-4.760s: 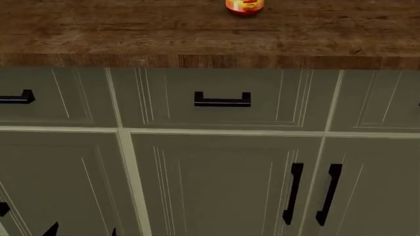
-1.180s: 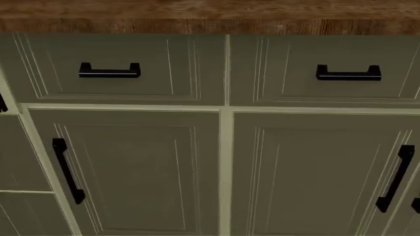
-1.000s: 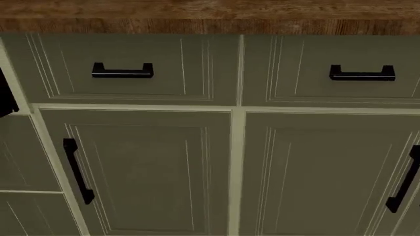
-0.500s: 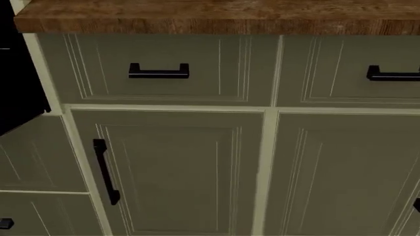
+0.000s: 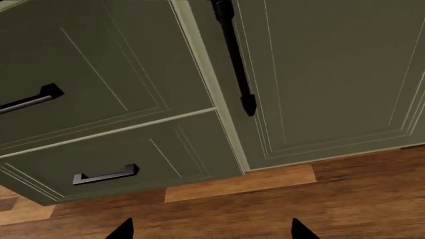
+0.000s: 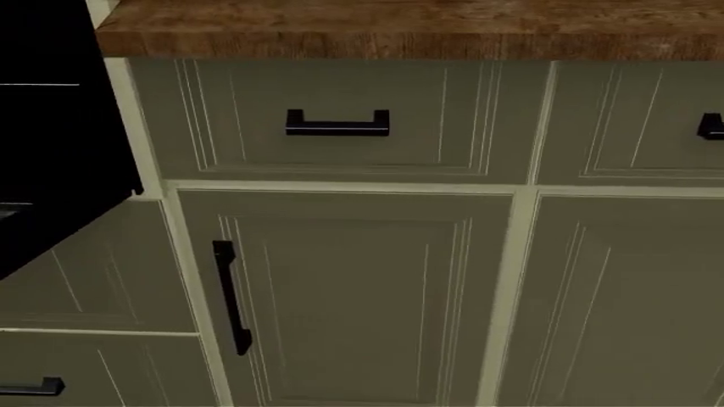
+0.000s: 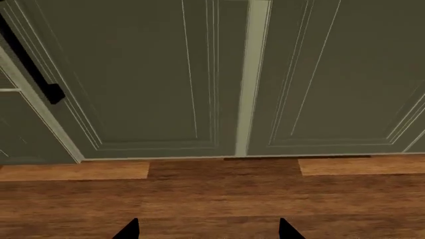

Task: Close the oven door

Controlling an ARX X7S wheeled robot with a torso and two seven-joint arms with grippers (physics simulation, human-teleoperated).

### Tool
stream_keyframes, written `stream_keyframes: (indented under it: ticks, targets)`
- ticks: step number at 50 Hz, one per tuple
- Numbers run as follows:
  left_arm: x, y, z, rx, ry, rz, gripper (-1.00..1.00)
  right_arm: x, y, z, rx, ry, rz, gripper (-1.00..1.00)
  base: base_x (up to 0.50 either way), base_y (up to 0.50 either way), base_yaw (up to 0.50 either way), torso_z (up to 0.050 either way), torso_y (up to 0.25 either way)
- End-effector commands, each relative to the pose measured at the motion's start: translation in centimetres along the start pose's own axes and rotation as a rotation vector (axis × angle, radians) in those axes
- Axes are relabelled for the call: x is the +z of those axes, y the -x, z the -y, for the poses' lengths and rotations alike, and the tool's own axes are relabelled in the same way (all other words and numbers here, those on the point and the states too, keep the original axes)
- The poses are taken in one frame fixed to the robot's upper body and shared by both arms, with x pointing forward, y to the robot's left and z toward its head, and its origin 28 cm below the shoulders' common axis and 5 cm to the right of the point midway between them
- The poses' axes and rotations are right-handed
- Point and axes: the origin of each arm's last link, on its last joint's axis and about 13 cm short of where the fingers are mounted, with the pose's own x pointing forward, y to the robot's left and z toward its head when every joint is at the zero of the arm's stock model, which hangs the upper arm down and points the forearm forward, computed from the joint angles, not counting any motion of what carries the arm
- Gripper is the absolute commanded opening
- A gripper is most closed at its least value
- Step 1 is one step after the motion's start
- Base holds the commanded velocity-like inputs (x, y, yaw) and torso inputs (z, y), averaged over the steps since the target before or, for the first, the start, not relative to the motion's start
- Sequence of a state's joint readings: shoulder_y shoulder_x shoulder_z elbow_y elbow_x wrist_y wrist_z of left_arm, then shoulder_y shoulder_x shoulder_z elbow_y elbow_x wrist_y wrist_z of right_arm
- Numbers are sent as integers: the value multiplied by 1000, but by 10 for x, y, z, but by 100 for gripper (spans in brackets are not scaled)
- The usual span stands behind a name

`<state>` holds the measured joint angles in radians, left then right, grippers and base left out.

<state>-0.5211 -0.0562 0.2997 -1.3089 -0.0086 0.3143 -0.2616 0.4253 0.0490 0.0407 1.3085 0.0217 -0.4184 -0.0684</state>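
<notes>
Nearest, the left gripper (image 5: 208, 230) and right gripper (image 7: 208, 230) show only as pairs of black fingertips spread apart over the wood-plank floor (image 7: 219, 199), holding nothing. Beyond stand matte grey-green panelled cabinet doors (image 6: 351, 297) with a slim black bar handle (image 6: 230, 297), drawers above, and a grained brown countertop (image 6: 408, 30) on top. The oven door (image 6: 51, 136), a flat black slab, fills the head view's left edge; half a second ago only a narrower strip showed, and the cabinets sat further left.
</notes>
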Motion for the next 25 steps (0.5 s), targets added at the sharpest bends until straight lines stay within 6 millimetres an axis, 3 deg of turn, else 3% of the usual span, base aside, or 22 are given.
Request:
stream_keyframes:
  ticks: [1,25]
  targets:
    - [4,-3,-2,2,4,-1,100,-1,1,-1,5,-2,-4,100,0,238,0,0,0]
    - [6,-3,-1,12,15,21,100,1,-1,-1,6,3,12,100,0,238,0,0,0]
